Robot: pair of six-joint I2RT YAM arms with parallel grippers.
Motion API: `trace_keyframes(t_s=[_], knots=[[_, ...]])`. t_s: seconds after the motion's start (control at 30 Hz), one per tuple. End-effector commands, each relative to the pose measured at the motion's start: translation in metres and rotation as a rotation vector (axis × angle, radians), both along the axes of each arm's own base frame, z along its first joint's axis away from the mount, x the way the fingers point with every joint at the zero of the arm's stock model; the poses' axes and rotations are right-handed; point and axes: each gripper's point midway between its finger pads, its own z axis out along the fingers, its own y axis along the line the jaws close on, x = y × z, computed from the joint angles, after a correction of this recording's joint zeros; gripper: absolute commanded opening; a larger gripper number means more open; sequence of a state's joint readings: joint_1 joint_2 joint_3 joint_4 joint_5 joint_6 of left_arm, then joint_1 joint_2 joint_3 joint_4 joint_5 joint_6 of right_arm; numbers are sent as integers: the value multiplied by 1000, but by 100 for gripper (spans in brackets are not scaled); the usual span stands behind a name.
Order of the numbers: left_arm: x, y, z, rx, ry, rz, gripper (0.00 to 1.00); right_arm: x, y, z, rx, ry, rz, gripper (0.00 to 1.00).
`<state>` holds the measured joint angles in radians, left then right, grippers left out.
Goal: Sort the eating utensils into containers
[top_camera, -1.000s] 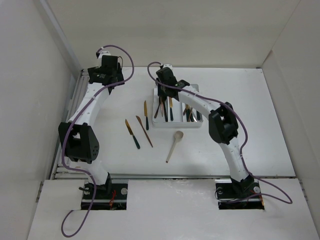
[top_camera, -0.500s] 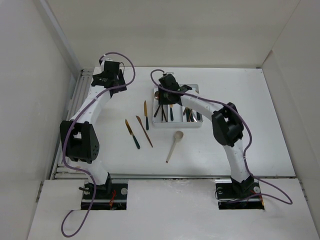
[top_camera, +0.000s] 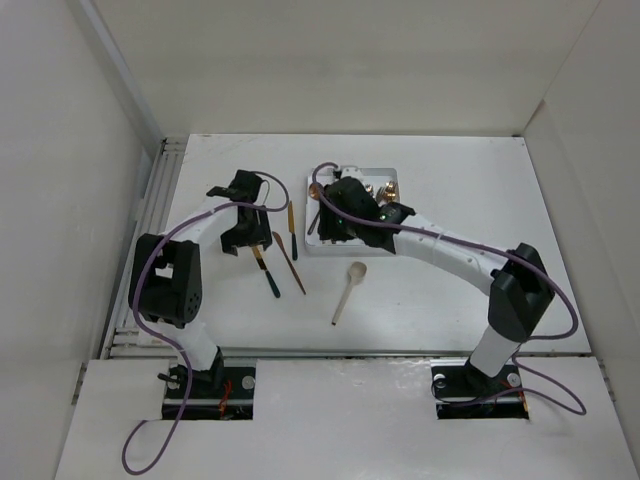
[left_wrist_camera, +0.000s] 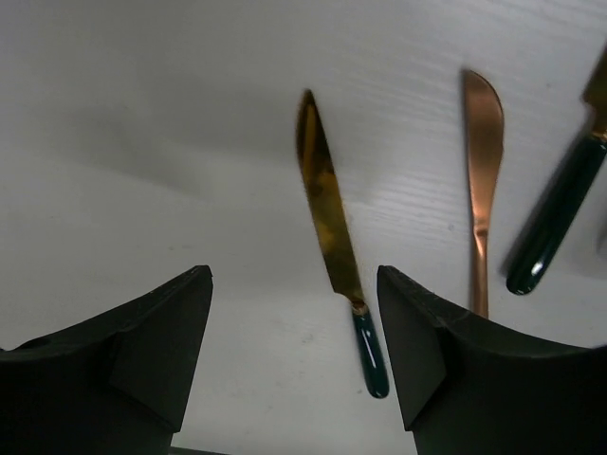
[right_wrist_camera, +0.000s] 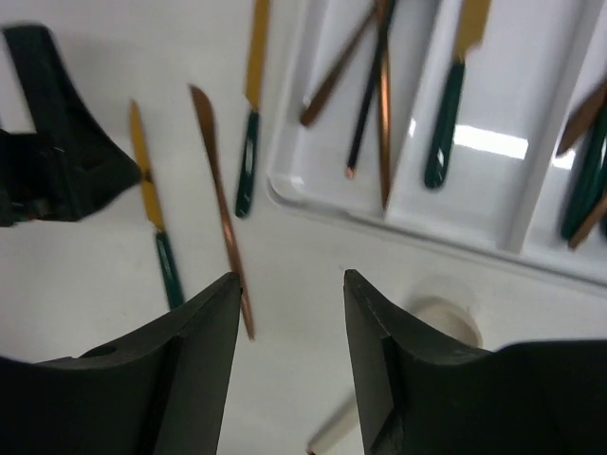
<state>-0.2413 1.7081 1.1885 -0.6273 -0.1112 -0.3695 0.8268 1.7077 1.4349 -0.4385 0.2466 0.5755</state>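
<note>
Three knives lie on the table left of the white tray: a gold knife with a green handle, a copper knife and a second gold, green-handled knife. A cream spoon lies in front of the tray. My left gripper is open and empty above the first gold knife, whose handle lies near the right finger. My right gripper is open and empty over the tray's near left corner. Several utensils lie in the tray, among them a green-handled knife.
The right wrist view shows the copper knife, the cream spoon's bowl and the left gripper's black body close by. The right arm hides much of the tray from above. White walls enclose the table on three sides.
My left gripper has swung from the far left back corner down to the knives. My right gripper has moved from the tray's far end toward its near left corner.
</note>
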Motion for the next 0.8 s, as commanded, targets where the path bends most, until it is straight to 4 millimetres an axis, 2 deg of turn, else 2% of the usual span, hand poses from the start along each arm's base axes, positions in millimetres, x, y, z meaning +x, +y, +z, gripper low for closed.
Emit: trace_keyframes(t_s=[0.0,0.07,0.1,0.2,0.23,0.3,0.33,0.4,0.53,0.67,0.7,0.77], knots=[[-17,-22,4,-45,37,-32,67,-14,-18,-19,9,48,-85,53],[-24,-32,1,-44,49,-58,67,-20,-25,-16,33,53,-115,53],[-26,-35,-1,-43,50,-69,69,-25,-31,-24,23,68,-122,53],[-43,-43,-12,-48,85,-97,69,-30,-42,-20,29,53,-149,53],[-46,-44,-16,-58,91,-100,67,-34,-49,-25,13,63,-167,53],[-62,-43,-25,-58,130,-100,64,-35,-56,-18,20,48,-189,53],[-65,-45,-28,-71,139,-103,63,-40,-61,-25,2,61,-189,53],[-74,-45,-33,-80,168,-106,60,-44,-68,-21,8,55,-205,53],[-80,-57,-38,-119,185,-135,55,-49,-78,-25,-12,60,-226,53],[-82,-59,-48,-133,195,-138,42,-52,-87,-26,-19,62,-255,53],[-81,-60,-52,-133,195,-138,33,-51,-88,-26,-23,56,-261,53],[-80,-55,-54,-131,204,-120,21,-52,-91,-23,-26,51,-267,53]])
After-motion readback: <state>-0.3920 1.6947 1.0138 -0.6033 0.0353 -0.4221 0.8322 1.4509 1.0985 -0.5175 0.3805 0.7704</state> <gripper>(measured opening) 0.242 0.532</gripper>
